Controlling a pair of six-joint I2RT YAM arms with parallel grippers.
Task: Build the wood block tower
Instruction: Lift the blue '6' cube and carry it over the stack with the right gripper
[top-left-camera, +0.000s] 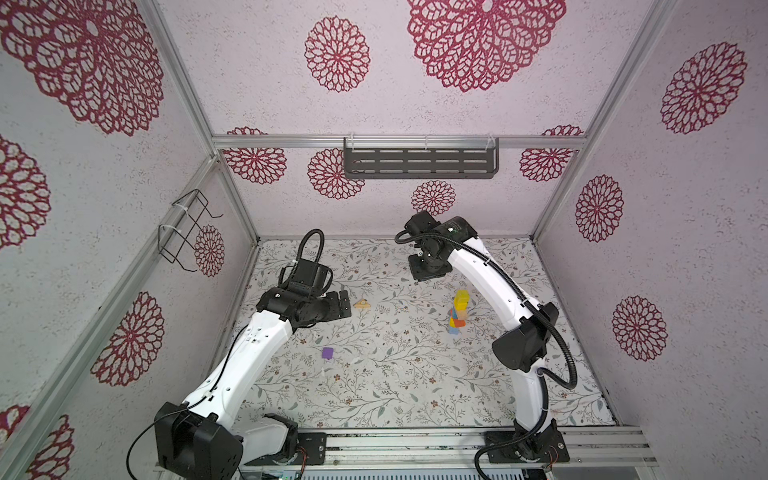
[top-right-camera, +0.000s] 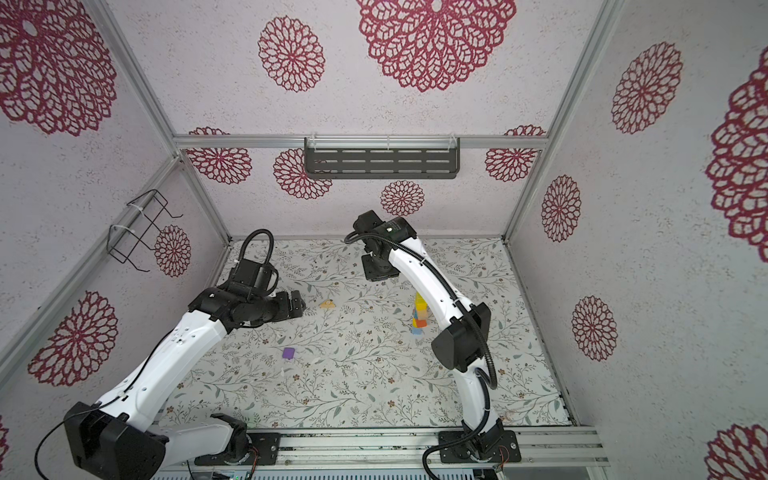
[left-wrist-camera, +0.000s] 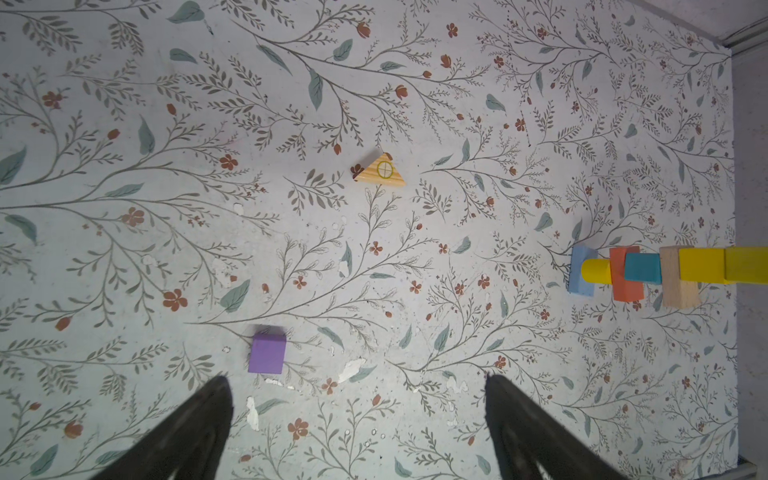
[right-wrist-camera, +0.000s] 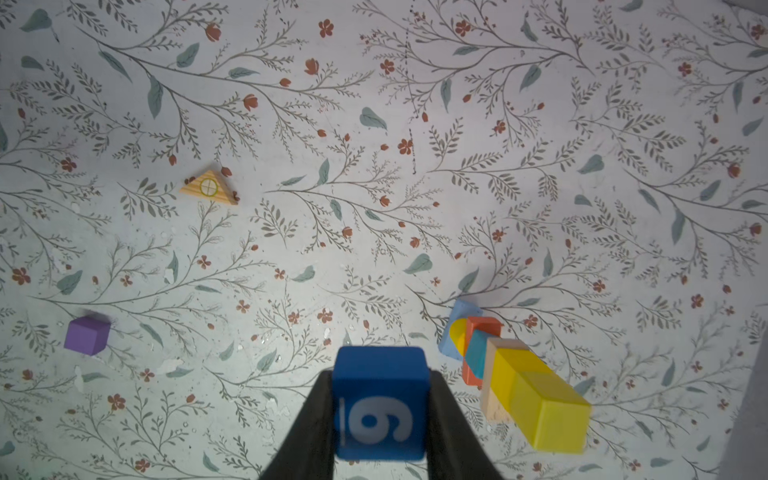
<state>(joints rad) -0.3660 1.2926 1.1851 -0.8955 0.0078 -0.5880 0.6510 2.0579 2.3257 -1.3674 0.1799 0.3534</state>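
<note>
The wood block tower (top-left-camera: 457, 311) (top-right-camera: 420, 313) stands right of the mat's middle as a narrow column: light blue at the base, then yellow, orange, teal, tan and yellow on top (right-wrist-camera: 515, 374) (left-wrist-camera: 648, 272). My right gripper (right-wrist-camera: 379, 376) is shut on a blue cube marked "6" (right-wrist-camera: 380, 409), held high above the mat beside the tower. My left gripper (left-wrist-camera: 357, 379) (top-left-camera: 345, 305) hangs open and empty over the mat's left side. A purple cube (top-left-camera: 327, 353) (left-wrist-camera: 267, 354) and a tan triangle block (top-left-camera: 362, 304) (left-wrist-camera: 382, 171) lie loose on the mat.
Patterned walls close in the floral mat (top-left-camera: 395, 374) on three sides. A dark slotted shelf (top-left-camera: 419, 164) hangs on the back wall and a wire rack (top-left-camera: 187, 228) on the left wall. An aluminium rail (top-left-camera: 415, 444) runs along the front edge.
</note>
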